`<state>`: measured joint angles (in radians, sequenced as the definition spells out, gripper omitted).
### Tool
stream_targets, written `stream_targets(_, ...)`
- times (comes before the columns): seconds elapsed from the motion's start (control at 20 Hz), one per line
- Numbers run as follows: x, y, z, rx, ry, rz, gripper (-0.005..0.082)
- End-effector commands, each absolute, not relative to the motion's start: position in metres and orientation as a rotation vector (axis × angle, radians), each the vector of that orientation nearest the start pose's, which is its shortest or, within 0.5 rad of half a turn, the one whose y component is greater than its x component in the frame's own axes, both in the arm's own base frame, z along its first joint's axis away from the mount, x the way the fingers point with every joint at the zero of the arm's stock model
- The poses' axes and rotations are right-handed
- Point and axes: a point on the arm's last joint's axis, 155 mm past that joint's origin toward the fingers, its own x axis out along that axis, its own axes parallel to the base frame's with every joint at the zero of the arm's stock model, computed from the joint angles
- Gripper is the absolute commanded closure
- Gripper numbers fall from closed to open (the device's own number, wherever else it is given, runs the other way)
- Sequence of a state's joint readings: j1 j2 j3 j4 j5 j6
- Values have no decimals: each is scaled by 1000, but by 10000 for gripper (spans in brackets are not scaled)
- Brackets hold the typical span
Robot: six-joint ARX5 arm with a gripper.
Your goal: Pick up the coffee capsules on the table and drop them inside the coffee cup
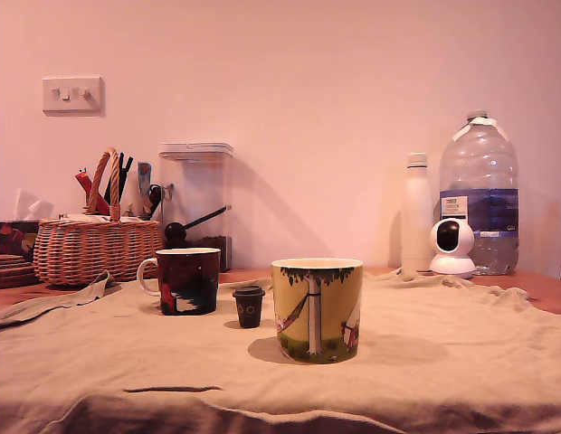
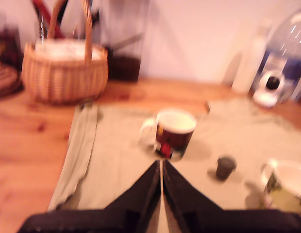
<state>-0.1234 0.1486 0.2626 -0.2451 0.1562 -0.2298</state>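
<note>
The coffee cup [image 1: 317, 309] is coloured yellow-green, printed with a pale tree trunk and green leaves, and rimmed in cream. The coffee capsule [image 1: 249, 306] is dark brown-black. The second mug [image 1: 186, 280] is patterned in dark maroon with red. The tablecloth [image 1: 443, 362] is plain khaki.

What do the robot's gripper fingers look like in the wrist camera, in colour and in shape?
The gripper has two black fingers, wide at the base and tapering to narrow tips. The surface looks matte and plain. The picture is blurred, and no markings or cables show.

Coffee cup [image 2: 286, 187] blurred, seemingly edge-cropped, wrist view.
</note>
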Motion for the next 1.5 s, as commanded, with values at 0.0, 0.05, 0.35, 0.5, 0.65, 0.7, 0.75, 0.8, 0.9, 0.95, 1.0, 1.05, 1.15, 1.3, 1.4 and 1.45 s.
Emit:
stream_targets(0.0, 239, -63, 199, -238, 148, -289, 790)
stream_targets(0.05, 238, -66, 204, -243, 134, -309, 790)
stream_targets(0.35, 243, -68, 208, -275, 128, -316, 636)
stream_targets(0.5, 249, -72, 203, -275, 150, -331, 286)
stream_targets(0.65, 255, -81, 195, -233, 182, -363, 256)
stream_targets(0.7, 257, -85, 195, -217, 181, -378, 256)
stream_targets(0.75, 258, -89, 195, -201, 178, -396, 256)
stream_targets(0.8, 260, -94, 196, -193, 175, -414, 256)
stream_targets(0.9, 264, -102, 195, -174, 175, -443, 256)
stream_targets(0.95, 265, -106, 194, -169, 178, -456, 256)
stream_targets(1.0, 267, -111, 192, -151, 183, -471, 256)
stream_targets(1.05, 268, -116, 189, -134, 188, -487, 256)
stream_targets(1.15, 270, -126, 185, -112, 198, -523, 256)
stream_targets(1.3, 274, -141, 176, -95, 219, -564, 256)
stream_targets(1.4, 279, -150, 170, -83, 226, -588, 256)
stream_targets(1.45, 282, -154, 168, -75, 225, -597, 256)
